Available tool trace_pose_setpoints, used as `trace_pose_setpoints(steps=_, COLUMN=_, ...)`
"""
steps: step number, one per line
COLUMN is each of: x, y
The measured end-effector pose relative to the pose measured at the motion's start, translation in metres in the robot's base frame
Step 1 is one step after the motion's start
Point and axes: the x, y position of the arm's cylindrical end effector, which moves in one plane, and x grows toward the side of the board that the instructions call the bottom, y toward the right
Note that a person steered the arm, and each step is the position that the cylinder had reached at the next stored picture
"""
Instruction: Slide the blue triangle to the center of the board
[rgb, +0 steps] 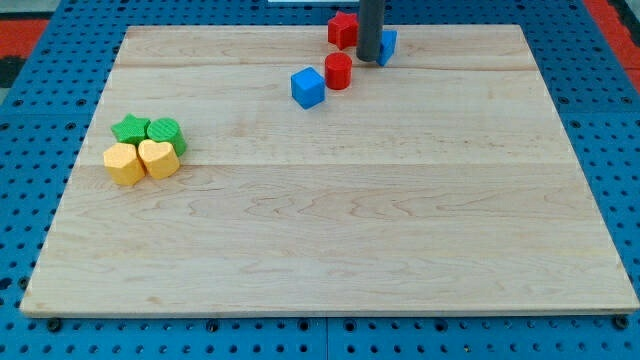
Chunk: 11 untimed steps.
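The blue triangle (388, 44) lies near the view's top edge of the wooden board (330, 230), its left part hidden behind my rod, so its shape is hard to make out. My tip (370, 59) rests right against the triangle's left side. A red star-shaped block (343, 29) is just left of the rod. A red cylinder (338, 71) sits below and left of the tip. A blue cube (308, 87) lies further left of the cylinder.
At the view's left a cluster sits together: a green star (131, 128), a green rounded block (166, 132), a yellow block (123, 164) and a yellow heart (158, 158). A blue pegboard (40, 120) surrounds the board.
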Motion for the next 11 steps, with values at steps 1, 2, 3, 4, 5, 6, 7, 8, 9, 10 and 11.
trace_pose_setpoints(steps=1, x=0.010, y=0.046)
trace_pose_setpoints(steps=2, x=0.017, y=0.090)
trace_pose_setpoints(steps=3, x=-0.019, y=0.113)
trace_pose_setpoints(steps=4, x=-0.052, y=0.091)
trace_pose_setpoints(steps=5, x=-0.043, y=0.033)
trace_pose_setpoints(steps=6, x=0.006, y=0.002)
trace_pose_setpoints(steps=7, x=0.034, y=-0.006)
trace_pose_setpoints(steps=8, x=0.019, y=-0.006)
trace_pose_setpoints(steps=9, x=0.012, y=-0.018)
trace_pose_setpoints(steps=10, x=0.060, y=-0.036)
trace_pose_setpoints(steps=11, x=0.103, y=-0.036)
